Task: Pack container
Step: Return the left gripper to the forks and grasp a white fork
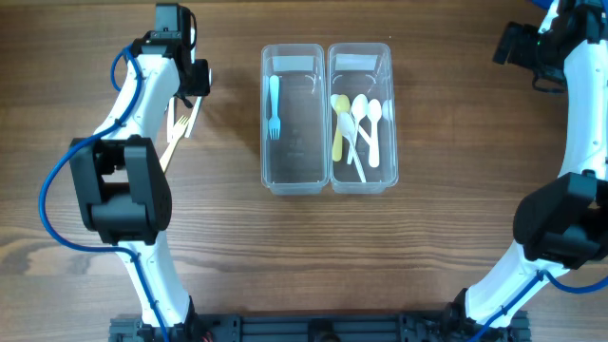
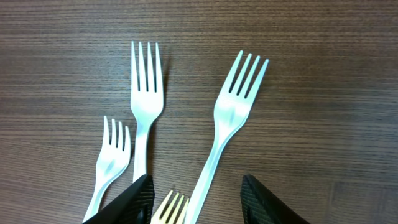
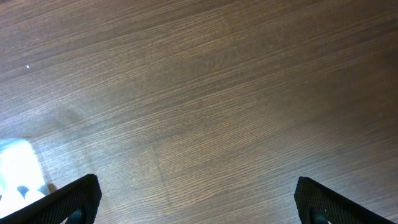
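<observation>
The left pincer [image 2: 198,186] hangs low over the table [image 1: 427,247] with its two black fingers [image 2: 134,200] apart and nothing clamped. Between them runs the handle of a pale fork [image 2: 238,107], its tines pointing away from the wrist. The tines of a yellow fork [image 2: 170,206] show just inside the left finger. Beside these lie a large white fork [image 2: 146,102] and, just to its left, a small white fork [image 2: 114,151]; all four rest flat on the wood, close together, to the left of the containers.

The right pincer [image 3: 196,190] is also spread wide, its fingers at the edges of the wrist view, holding nothing, with bare wood beneath it. A blurred pale shape sits at the lower left of that view; what it is cannot be told.

In the overhead view, two clear containers stand side by side and touching at the middle of the table. The left container [image 1: 306,142] holds one blue fork [image 1: 274,106]. The right container [image 1: 389,114] holds a yellow spoon [image 1: 338,128] and several white spoons [image 1: 369,123], overlapping.
</observation>
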`<action>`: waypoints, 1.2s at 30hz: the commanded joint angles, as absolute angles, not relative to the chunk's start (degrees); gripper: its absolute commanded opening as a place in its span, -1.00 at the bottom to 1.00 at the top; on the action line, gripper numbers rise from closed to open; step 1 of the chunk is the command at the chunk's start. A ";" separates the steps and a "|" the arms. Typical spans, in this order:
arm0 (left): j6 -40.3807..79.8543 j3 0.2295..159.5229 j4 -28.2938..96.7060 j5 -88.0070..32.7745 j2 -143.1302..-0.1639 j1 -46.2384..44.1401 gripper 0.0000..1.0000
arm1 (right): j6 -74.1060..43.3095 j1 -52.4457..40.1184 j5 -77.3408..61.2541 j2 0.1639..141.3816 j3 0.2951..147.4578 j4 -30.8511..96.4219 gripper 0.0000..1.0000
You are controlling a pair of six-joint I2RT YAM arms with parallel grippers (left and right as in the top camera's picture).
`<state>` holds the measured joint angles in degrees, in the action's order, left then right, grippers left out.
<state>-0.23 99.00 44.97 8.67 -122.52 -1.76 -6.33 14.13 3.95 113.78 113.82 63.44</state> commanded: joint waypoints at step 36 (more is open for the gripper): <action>-6.63 99.22 42.00 3.22 -132.03 -1.74 -0.45 | -6.02 14.06 4.71 113.40 114.63 63.42 0.99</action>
